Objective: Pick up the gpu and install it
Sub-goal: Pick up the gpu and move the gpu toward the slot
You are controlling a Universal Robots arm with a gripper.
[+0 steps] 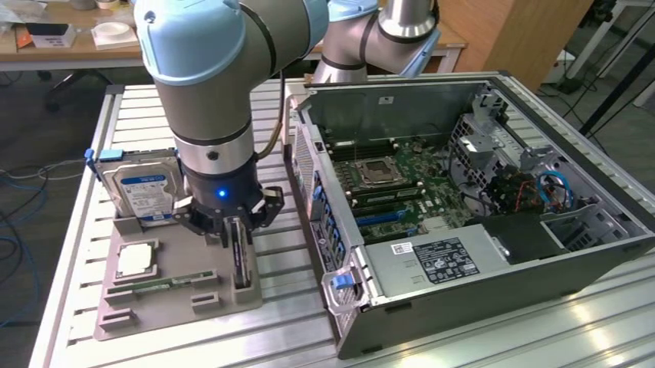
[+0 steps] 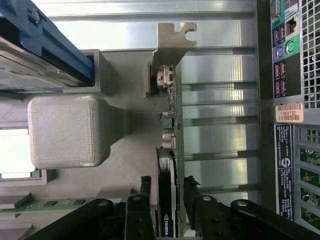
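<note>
The gpu point(image 1: 241, 261) point(image 2: 170, 145) stands on edge in a gray tray point(image 1: 164, 310), between the open fingers of the gripper point(image 1: 233, 227) point(image 2: 168, 182). Slatted metal table point(image 1: 297, 322); open computer case point(image 1: 461, 257) alongside.

We see the gpu point(image 2: 172, 125) as a bare circuit board with a glossy black plastic shroud, and its bracket point(image 2: 172, 37) is dull, unpainted sheet metal. The holder point(image 2: 65, 130) beneath looks like matt grey plastic, finely ribbed with print lines. The table point(image 2: 220, 95) is shiny brushed metal. The gripper point(image 2: 168, 187) is matt black, with bright metal screws.
</note>
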